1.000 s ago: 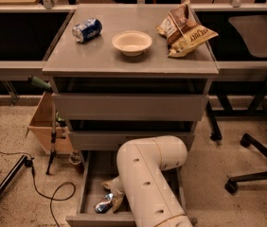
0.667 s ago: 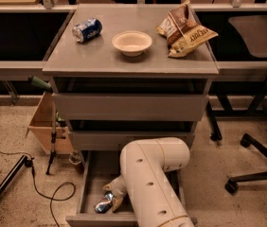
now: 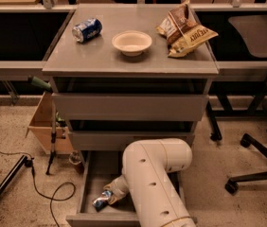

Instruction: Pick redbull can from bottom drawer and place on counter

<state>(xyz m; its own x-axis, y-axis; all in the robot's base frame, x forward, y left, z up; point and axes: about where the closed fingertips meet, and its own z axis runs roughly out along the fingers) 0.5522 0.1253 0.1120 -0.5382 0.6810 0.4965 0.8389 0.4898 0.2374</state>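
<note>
The bottom drawer (image 3: 88, 181) is pulled open at the foot of the grey cabinet. The redbull can (image 3: 101, 200), slim, silver and blue, lies on its side on the drawer floor near the front left. My white arm reaches down into the drawer, and my gripper (image 3: 112, 194) is right at the can's upper right end, touching or nearly touching it. Only the base of the gripper is hidden behind the arm. The counter (image 3: 100, 56) is the flat grey cabinet top above.
On the counter lie a fat blue soda can (image 3: 87, 30) on its side, a white bowl (image 3: 131, 42) and a chip bag (image 3: 184, 29). A cardboard box (image 3: 43, 126), a stand and cables are at the left. Office chair bases (image 3: 256, 174) stand at the right.
My arm has shifted slightly to the right over the drawer. The can and gripper stay at about the same spot.
</note>
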